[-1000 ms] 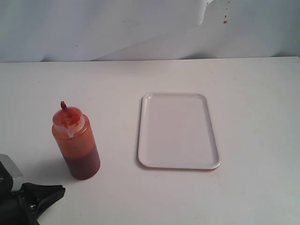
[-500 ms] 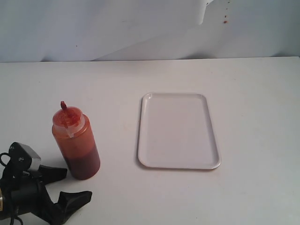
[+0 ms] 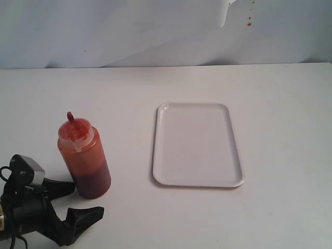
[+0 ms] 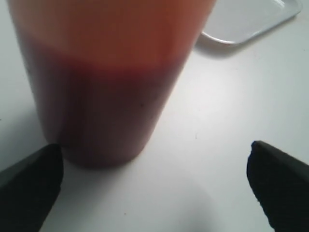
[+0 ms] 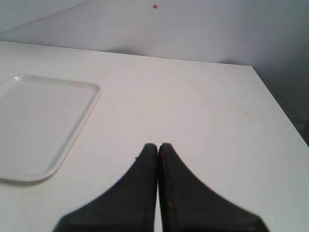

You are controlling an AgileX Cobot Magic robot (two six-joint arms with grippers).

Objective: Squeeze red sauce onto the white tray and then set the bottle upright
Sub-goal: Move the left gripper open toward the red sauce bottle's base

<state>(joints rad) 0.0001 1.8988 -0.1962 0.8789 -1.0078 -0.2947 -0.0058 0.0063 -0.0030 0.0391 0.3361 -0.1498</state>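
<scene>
The bottle (image 3: 84, 155) stands upright on the white table, left of the white tray (image 3: 197, 145), with its cap on the nozzle. Dark red sauce fills its lower part (image 4: 96, 106); no sauce shows on the tray. My left gripper (image 3: 78, 199) is open at the table's front left, one finger (image 3: 58, 188) close beside the bottle's base, the other finger (image 3: 85, 215) in front of it. In the left wrist view the bottle sits off toward one finger (image 4: 29, 186), not between both. My right gripper (image 5: 159, 147) is shut with nothing in it, right of the tray (image 5: 43, 121).
The white table (image 3: 280, 104) ends at a grey backdrop (image 3: 155, 31) with a few small red specks (image 3: 249, 23). The table's right edge (image 5: 280, 111) shows in the right wrist view.
My left gripper came in from the lower left corner, opened wide, and edged closer to the bottle's base. Bottle and tray have not moved.
</scene>
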